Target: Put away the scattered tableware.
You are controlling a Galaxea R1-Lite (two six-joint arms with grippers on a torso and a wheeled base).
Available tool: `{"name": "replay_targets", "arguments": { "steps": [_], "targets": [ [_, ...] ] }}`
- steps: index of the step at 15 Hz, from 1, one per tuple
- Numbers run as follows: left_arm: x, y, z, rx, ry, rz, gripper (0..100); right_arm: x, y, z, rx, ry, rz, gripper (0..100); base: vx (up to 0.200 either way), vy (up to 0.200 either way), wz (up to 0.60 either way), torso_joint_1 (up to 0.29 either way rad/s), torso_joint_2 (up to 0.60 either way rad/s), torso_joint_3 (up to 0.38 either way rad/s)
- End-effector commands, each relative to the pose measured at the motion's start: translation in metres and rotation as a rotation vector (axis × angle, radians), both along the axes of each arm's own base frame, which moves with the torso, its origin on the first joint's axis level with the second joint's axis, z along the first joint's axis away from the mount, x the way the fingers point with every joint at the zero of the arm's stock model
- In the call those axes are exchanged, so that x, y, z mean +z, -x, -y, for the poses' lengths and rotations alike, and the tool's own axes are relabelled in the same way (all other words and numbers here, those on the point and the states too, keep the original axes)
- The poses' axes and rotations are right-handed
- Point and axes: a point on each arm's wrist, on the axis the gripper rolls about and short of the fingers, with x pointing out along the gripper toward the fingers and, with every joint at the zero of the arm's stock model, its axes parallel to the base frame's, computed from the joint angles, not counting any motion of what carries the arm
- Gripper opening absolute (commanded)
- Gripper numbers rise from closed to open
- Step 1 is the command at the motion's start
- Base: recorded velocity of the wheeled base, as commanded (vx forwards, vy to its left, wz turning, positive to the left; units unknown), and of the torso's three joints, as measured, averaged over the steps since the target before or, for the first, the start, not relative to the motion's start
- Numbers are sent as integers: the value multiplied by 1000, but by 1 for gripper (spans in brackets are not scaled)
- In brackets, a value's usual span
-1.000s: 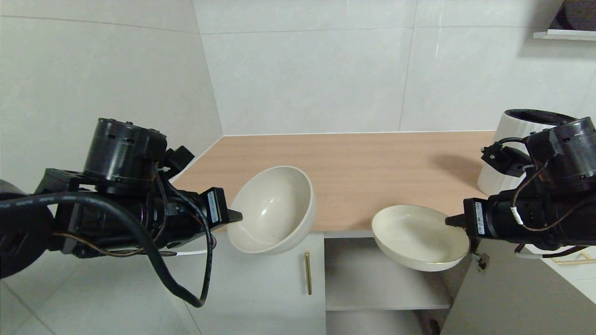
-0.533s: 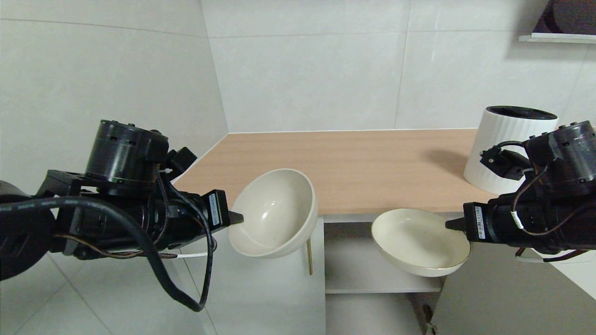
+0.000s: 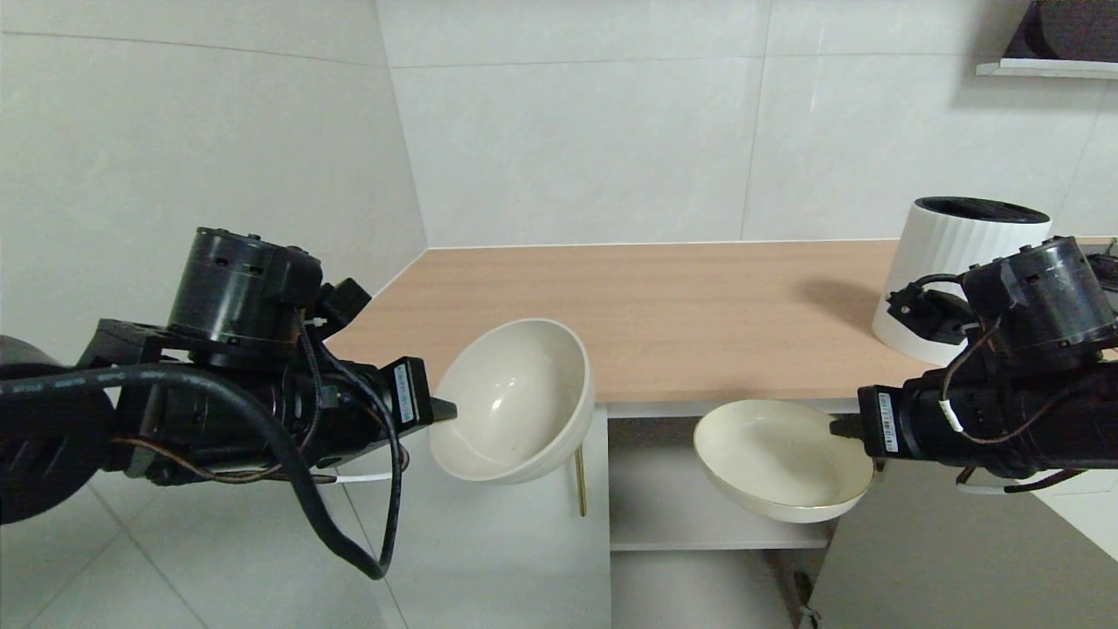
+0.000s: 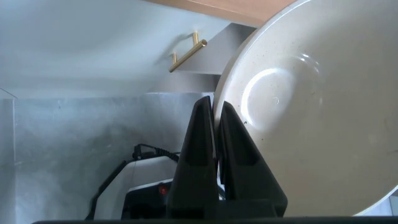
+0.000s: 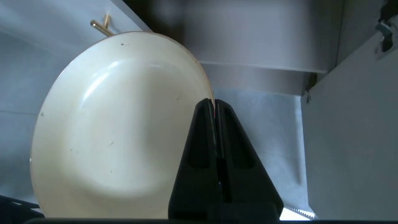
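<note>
Slightly leftward the right arm has drifted since half a second ago, its plate with it; the bowl has hardly shifted. Head view: the left gripper (image 3: 441,408) pinches the rim of the tilted bowl (image 3: 515,402), held in the air before the counter (image 3: 681,314) edge. The right gripper (image 3: 843,426) holds the plate (image 3: 777,459) in front of the open cupboard shelf (image 3: 681,515). Left wrist view: the fingers clamp the bowl's rim, one on each side. Right wrist view: the fingers grip the plate's edge.

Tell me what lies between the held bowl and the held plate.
Head view: nothing between bowl and plate but air; behind the gap are a gold door handle and the open cabinet's shelf.
</note>
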Motion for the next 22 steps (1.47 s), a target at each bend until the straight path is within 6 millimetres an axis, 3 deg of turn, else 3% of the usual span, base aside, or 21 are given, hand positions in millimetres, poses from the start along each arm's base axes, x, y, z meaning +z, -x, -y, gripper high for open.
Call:
{"name": "replay_targets", "arguments": {
  "steps": [1, 6, 22],
  "targets": [
    [-2, -1, 0, 0, -2, -8, 0, -4, -2, -1, 0, 7, -14, 0, 0, 0, 0, 0, 0, 0],
    [-5, -2, 1, -2, -6, -17, 0, -4, -3, -1, 0, 7, -15, 0, 0, 0, 0, -96, 236, 136],
    [-5, -2, 1, -1, -7, -16, 0, -11, -8, -4, 0, 16, -33, 0, 0, 0, 0, -129, 399, 269]
  ]
}}
